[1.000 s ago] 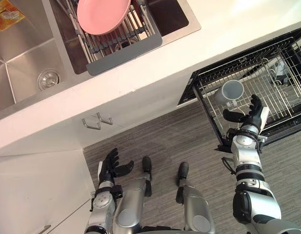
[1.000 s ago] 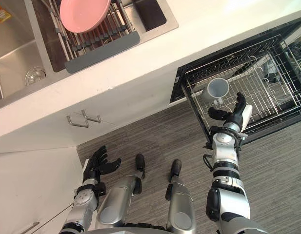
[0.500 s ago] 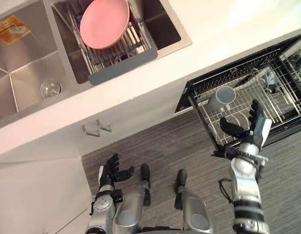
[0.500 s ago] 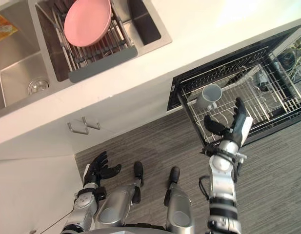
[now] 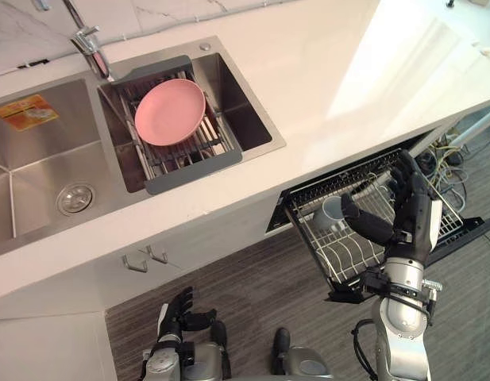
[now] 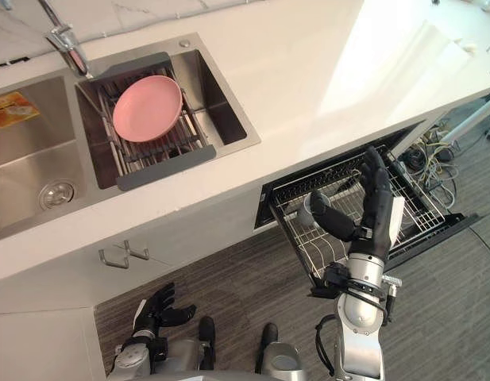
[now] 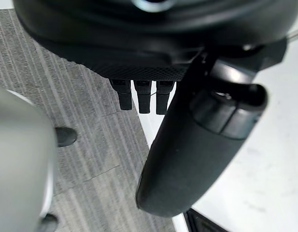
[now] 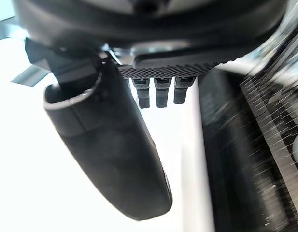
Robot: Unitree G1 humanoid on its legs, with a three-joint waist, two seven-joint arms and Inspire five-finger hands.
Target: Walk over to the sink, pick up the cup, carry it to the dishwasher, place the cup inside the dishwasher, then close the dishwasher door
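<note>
A pale grey cup (image 5: 330,213) lies on its side in the pulled-out wire rack (image 5: 340,258) of the dishwasher, near the rack's left end under the counter edge. My right hand (image 5: 413,225) is raised in front of the rack, open, with straight fingers and the thumb spread toward the cup; it holds nothing. The right wrist view shows that thumb (image 8: 115,159) and straight fingertips (image 8: 161,94) with nothing between them. The dark dishwasher door (image 6: 439,232) hangs open below the rack. My left hand (image 5: 179,309) hangs low over the floor, fingers relaxed and open.
A white counter (image 5: 332,87) runs across above the dishwasher. The steel sink (image 5: 46,167) sits at the left with a faucet (image 5: 90,44) and a grey drying rack (image 5: 193,163) holding a pink plate (image 5: 169,111). Cupboard handles (image 5: 145,258) stick out below. Cables (image 5: 451,171) lie beyond the dishwasher.
The camera has shifted, now showing more counter and sink. My right hand has lifted higher, away from the cup, which stays in the rack. The left hand stays low.
</note>
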